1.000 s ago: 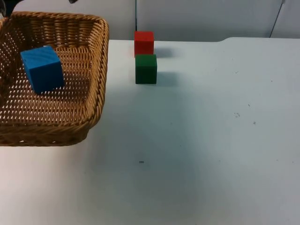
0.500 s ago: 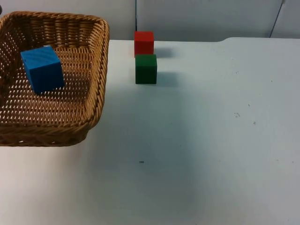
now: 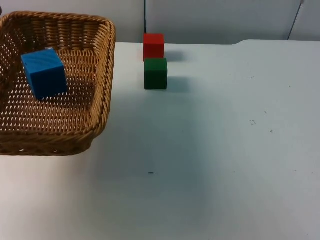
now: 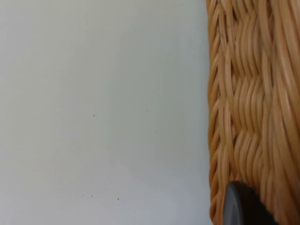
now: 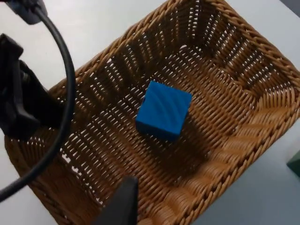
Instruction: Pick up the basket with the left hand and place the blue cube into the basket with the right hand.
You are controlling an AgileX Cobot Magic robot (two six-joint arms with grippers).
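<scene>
The blue cube [image 3: 44, 72] already lies inside the basket [image 3: 102, 75], so the placing looks done. The left gripper [image 4: 243, 206] sits at the basket's rim, its fingers gripping it. The right gripper [image 5: 119, 204] hovers above the basket holding nothing, its opening unclear.

basket [image 3: 102, 85]: woven wicker, rough; blue cube [image 3: 44, 73]: matt; table [image 3: 225, 150]: smooth

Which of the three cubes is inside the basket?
The blue cube; it lies in the wicker basket, while the red cube and green cube sit on the table.
</scene>
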